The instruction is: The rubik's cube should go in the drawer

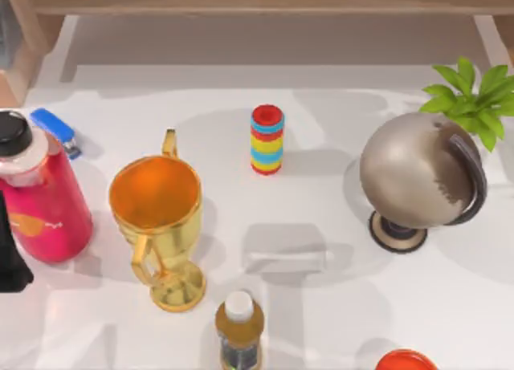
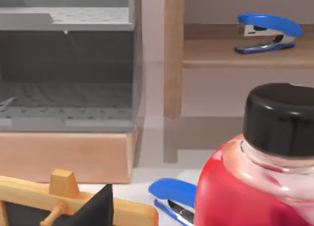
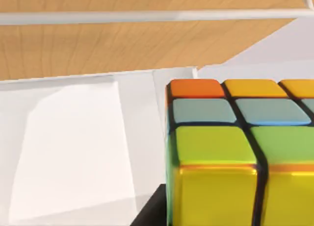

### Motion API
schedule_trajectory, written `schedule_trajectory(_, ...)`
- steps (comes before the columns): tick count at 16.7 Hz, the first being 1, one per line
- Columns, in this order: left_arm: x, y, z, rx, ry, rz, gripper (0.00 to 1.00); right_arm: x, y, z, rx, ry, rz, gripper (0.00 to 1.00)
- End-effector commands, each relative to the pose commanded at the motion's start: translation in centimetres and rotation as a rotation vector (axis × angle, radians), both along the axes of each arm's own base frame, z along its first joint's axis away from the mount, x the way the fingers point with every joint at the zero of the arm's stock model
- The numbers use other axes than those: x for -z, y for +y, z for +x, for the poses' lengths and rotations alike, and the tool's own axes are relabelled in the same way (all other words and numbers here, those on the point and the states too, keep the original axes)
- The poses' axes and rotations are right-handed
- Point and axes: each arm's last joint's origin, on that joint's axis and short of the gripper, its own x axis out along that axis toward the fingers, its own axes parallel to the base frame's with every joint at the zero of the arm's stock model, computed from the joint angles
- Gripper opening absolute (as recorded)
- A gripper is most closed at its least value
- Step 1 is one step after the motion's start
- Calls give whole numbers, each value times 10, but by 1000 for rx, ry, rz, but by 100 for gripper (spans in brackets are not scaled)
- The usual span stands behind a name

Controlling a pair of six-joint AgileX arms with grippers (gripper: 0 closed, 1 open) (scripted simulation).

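The rubik's cube (image 3: 230, 152) sits very close in the right wrist view, with orange, yellow, pale blue and green tiles showing. A dark finger (image 3: 149, 213) of my right gripper lies against its side, so the gripper is shut on the cube. Under and beside the cube is the white drawer (image 3: 73, 147), with its rim in front of a wooden panel (image 3: 122, 44). My left arm is parked at the table's left edge, where a dark part of it (image 1: 11, 258) shows beside the red bottle.
On the table stand a red bottle with a black cap (image 1: 36, 197), a gold cup (image 1: 157, 217), a ring stack (image 1: 267, 140), a globe (image 1: 418, 181), a plant (image 1: 474, 97), a small bottle (image 1: 239, 330) and a blue stapler (image 1: 56, 131). A wooden shelf (image 2: 245, 52) holds another stapler (image 2: 267, 32).
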Motion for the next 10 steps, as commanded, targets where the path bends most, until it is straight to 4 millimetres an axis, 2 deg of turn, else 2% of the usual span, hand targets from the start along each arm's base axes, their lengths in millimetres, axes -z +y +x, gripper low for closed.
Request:
schedule_trajectory(3, 0, 0, 0, 0, 0, 0, 100, 73, -26, 24, -25, 231, 138, 0)
schedule_trajectory(7, 0, 0, 0, 0, 0, 0, 100, 163, -42, 44, -57, 460, 308, 0)
schedule_trajectory(10, 0, 0, 0, 0, 0, 0, 100, 201, -44, 51, -71, 535, 373, 0)
